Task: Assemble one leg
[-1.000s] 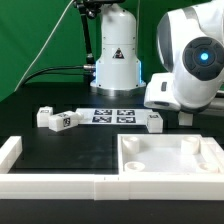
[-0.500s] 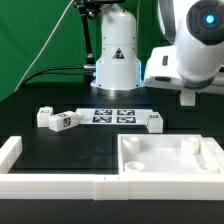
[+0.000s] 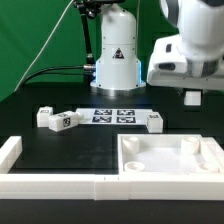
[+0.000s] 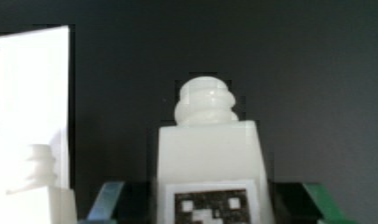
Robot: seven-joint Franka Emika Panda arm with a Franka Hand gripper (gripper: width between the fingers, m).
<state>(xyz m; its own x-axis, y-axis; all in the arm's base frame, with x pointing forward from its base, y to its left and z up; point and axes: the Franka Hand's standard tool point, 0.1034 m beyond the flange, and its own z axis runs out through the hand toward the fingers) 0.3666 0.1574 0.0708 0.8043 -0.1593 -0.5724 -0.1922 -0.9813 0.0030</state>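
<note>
In the wrist view my gripper (image 4: 212, 205) is shut on the leg (image 4: 211, 150). It is a white block with a black-and-white tag facing the camera and a rounded knob on its far end. A greenish finger (image 4: 111, 200) shows on each side of it. In the exterior view the gripper (image 3: 193, 97) hangs above the table at the right, behind the large white panel (image 3: 170, 160). The held leg shows below the gripper there.
Three more tagged white legs lie on the black table: two at the exterior view's left (image 3: 45, 118) (image 3: 62, 121) and one near the middle (image 3: 153, 121). The marker board (image 3: 112, 115) lies behind them. A white wall (image 3: 50, 185) runs along the front. The marker board's edge (image 4: 35, 120) shows in the wrist view.
The arm has risen and shifted toward the exterior view's right, lifting the gripper off the table. The loose legs and the panel have not moved.
</note>
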